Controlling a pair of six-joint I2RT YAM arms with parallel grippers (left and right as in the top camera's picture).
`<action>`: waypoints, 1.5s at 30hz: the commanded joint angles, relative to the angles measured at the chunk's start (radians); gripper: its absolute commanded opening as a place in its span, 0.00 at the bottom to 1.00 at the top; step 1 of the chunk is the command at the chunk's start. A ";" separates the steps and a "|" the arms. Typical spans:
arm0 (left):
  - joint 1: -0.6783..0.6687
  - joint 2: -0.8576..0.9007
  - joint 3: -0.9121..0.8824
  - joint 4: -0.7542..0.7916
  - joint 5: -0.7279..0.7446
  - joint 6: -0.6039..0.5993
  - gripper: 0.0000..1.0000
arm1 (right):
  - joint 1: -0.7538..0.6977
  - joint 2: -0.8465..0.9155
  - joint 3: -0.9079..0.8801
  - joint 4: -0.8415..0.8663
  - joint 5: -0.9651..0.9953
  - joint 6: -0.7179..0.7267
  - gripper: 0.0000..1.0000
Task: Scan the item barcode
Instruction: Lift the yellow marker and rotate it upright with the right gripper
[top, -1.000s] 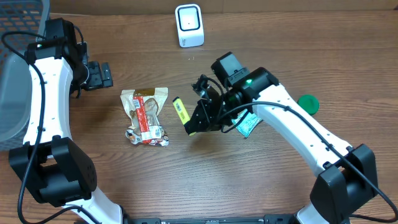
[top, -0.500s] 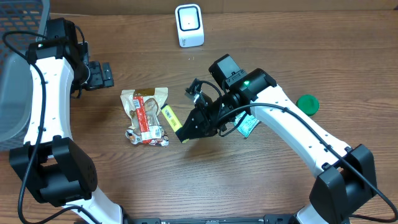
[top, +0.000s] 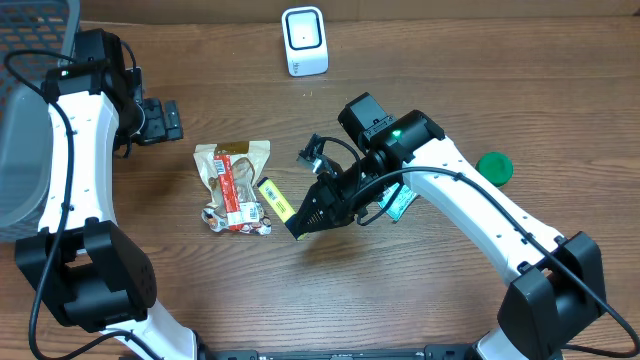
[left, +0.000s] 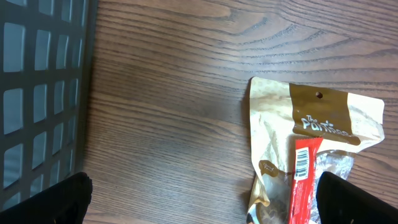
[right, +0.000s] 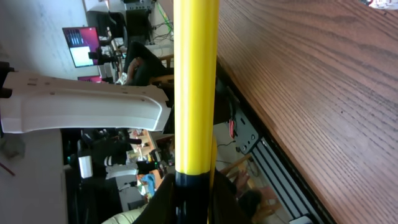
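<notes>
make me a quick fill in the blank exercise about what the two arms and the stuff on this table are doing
1. The right tool is shut on the ___ stick-shaped item with a barcode label.
2. The left tool holds ___, its jaws wide open.
3. The white box-shaped scanner is held by ___ tool.
4. A round ___ plastic lid lies apart from both tools.

Missing words: yellow; nothing; neither; green
</notes>
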 joint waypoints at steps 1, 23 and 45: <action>-0.006 -0.019 0.021 0.002 0.007 0.015 1.00 | 0.004 -0.016 0.003 0.003 -0.016 -0.034 0.04; -0.007 -0.019 0.021 0.002 0.007 0.015 1.00 | 0.004 -0.016 0.003 0.012 0.089 -0.034 0.04; -0.007 -0.019 0.021 0.002 0.007 0.015 1.00 | 0.004 -0.016 0.003 0.063 0.471 -0.029 0.04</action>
